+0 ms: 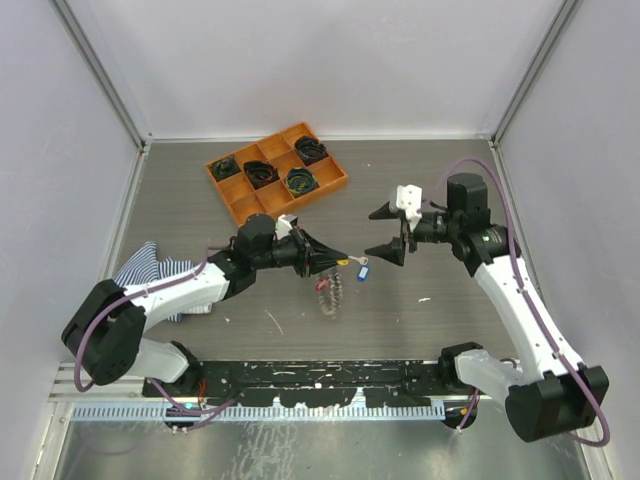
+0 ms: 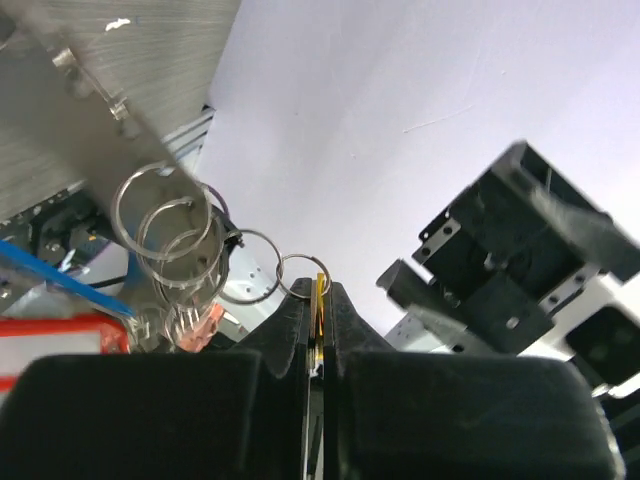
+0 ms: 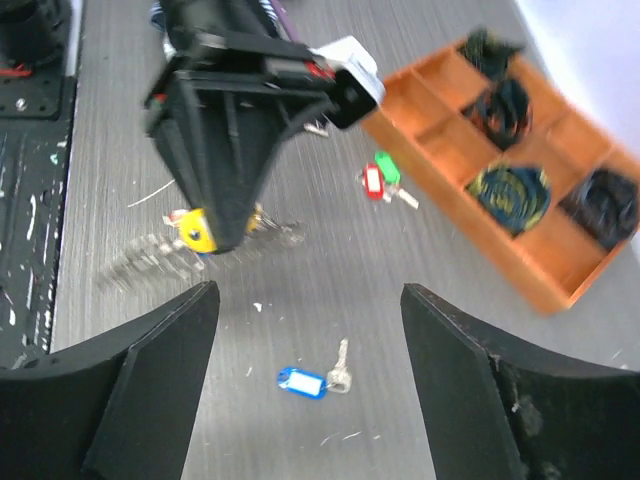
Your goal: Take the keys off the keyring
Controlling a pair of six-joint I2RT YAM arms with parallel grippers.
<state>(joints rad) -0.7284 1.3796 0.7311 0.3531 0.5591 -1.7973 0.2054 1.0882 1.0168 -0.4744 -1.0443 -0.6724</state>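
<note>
Dangling from the yellow tag (image 3: 195, 232) pinched in the fully closed left gripper (image 1: 343, 258), the keyring (image 1: 328, 290) hangs over the middle of the counter (image 1: 450, 320), blurred in the right wrist view. Only that thin tag carries the load, so a sideways tug could slip it from the jaws and drop the whole bunch. A blue-tagged key (image 3: 300, 382) lies loose on the counter below. The right gripper (image 1: 386, 232), wide open and empty, could snag neighbouring rings if it closes off-target.
</note>
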